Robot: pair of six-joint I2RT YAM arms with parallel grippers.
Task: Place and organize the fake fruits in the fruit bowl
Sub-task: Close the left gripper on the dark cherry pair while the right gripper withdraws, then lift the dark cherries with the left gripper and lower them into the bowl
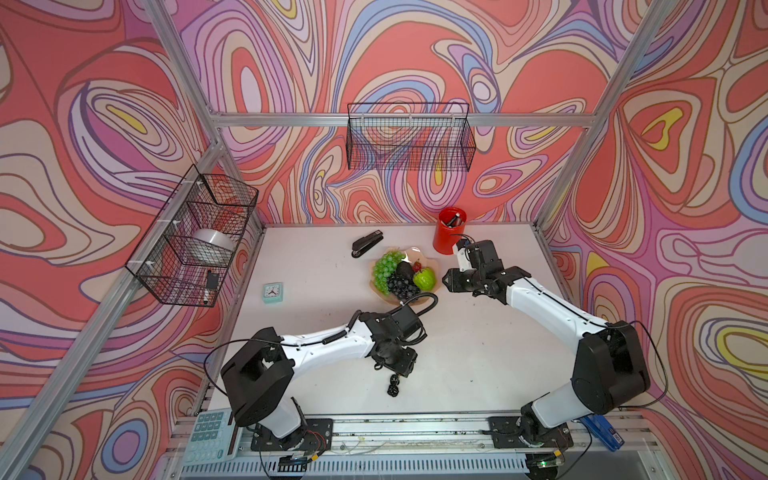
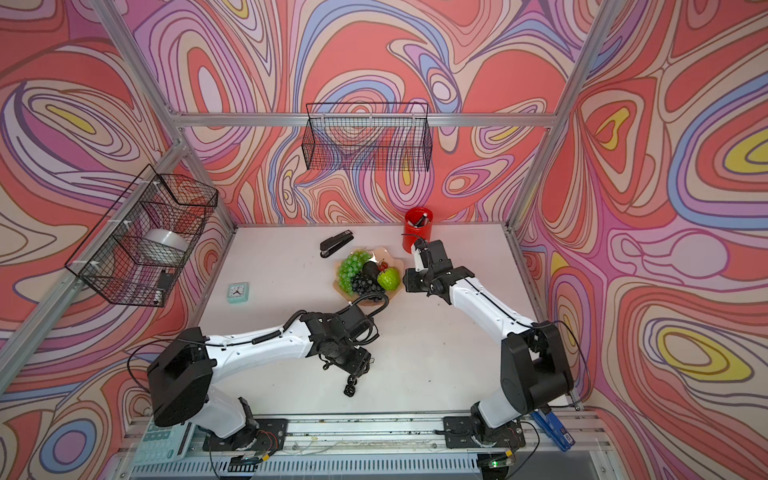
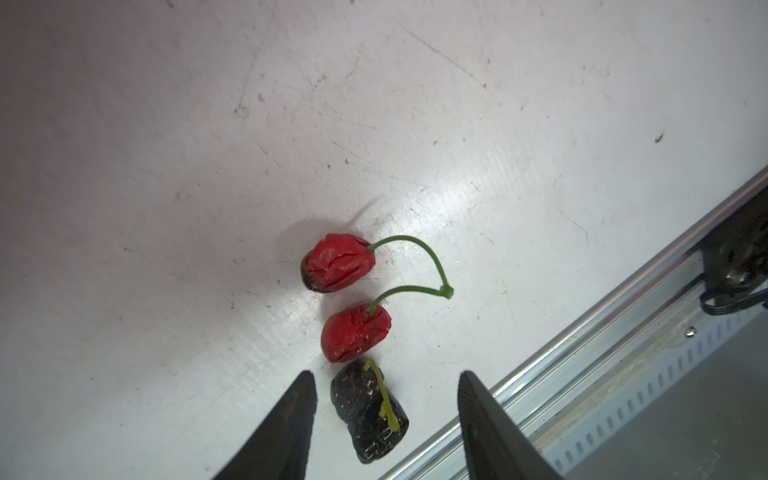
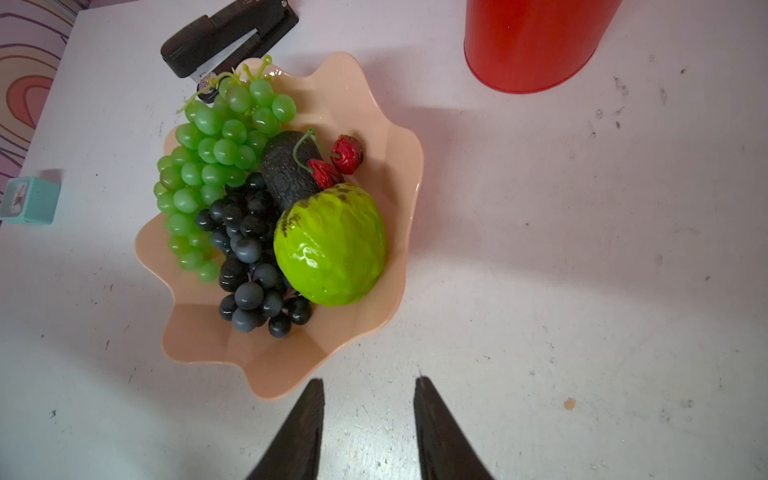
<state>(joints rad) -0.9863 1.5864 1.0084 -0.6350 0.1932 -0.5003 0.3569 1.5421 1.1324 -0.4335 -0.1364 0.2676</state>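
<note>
Calculator [image 1: 210,436]: key legends too small to be read. Side wire basket [image 1: 166,286]: a white bowl is held. Left claw [image 3: 386,374]: spread, nothing pinched; a blackberry [image 3: 368,415] is straddled on the desk [image 3: 166,166], a cherry pair [image 3: 340,262] just beyond. Fruit bowl [image 4: 291,365]: green grapes [image 4: 208,166], purple grapes [image 4: 249,257], avocado [image 4: 286,170], second cherry pair [image 4: 340,160] and lime-green fruit [image 4: 332,249] are contained. Red cup [image 1: 451,239]: dark items seen inside. Right claw [image 4: 369,380]: spread, empty, near the bowl's rim.
</note>
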